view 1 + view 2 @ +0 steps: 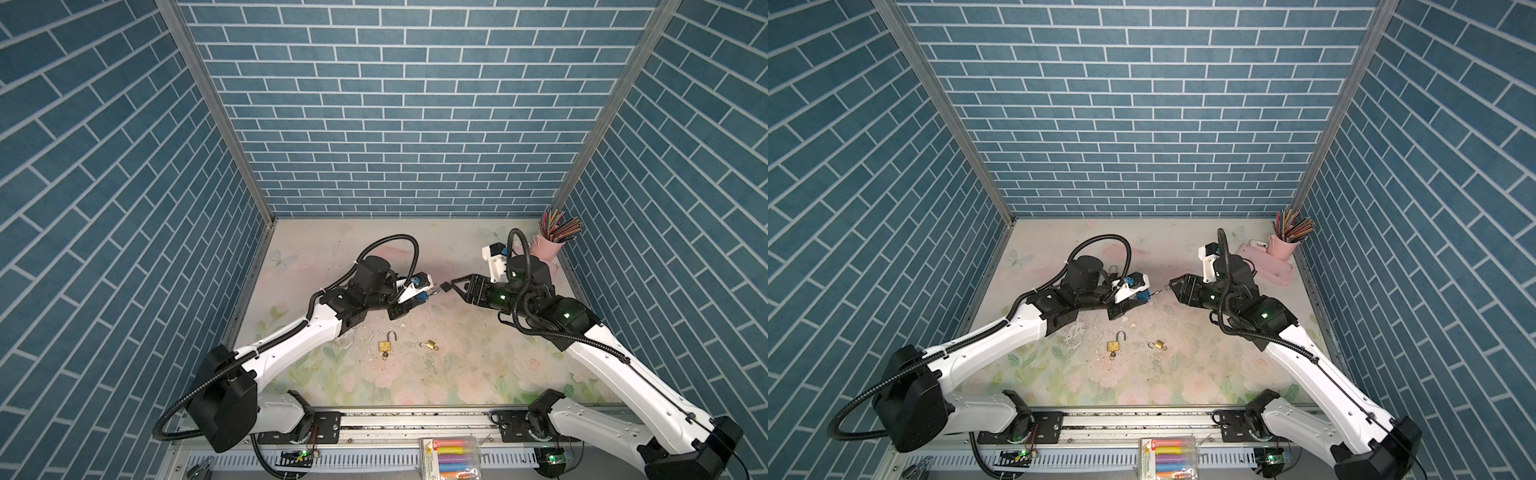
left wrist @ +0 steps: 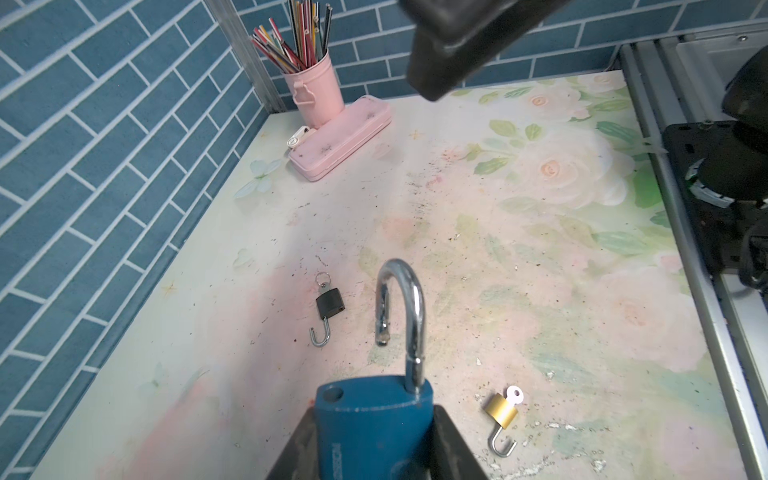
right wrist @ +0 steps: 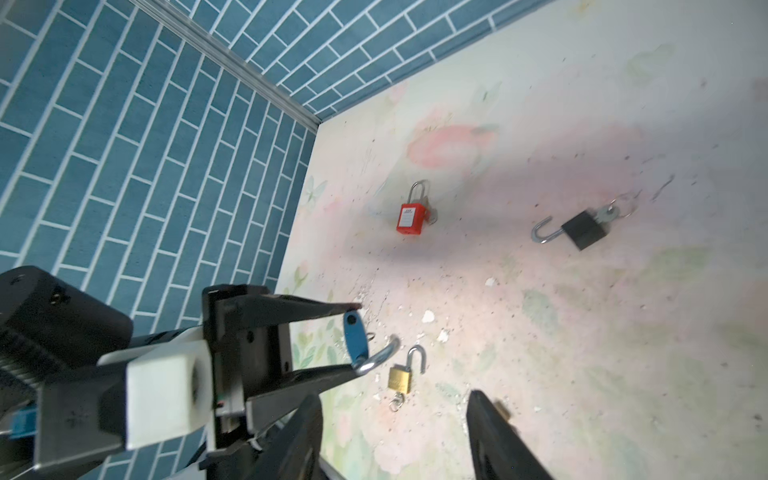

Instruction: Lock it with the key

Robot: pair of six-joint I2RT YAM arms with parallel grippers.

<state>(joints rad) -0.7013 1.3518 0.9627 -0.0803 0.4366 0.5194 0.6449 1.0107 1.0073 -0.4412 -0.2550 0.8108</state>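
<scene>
**Blue padlock held up between the two arms**
The left gripper is clamped on the padlock's body above the middle of the table. The silver shackle is swung open and points right. The right gripper faces it, jaws apart and empty, with its tips just beside the shackle. Two brass padlocks lie nearer.

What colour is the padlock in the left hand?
The padlock is blue; clearest in the left wrist view.
</scene>
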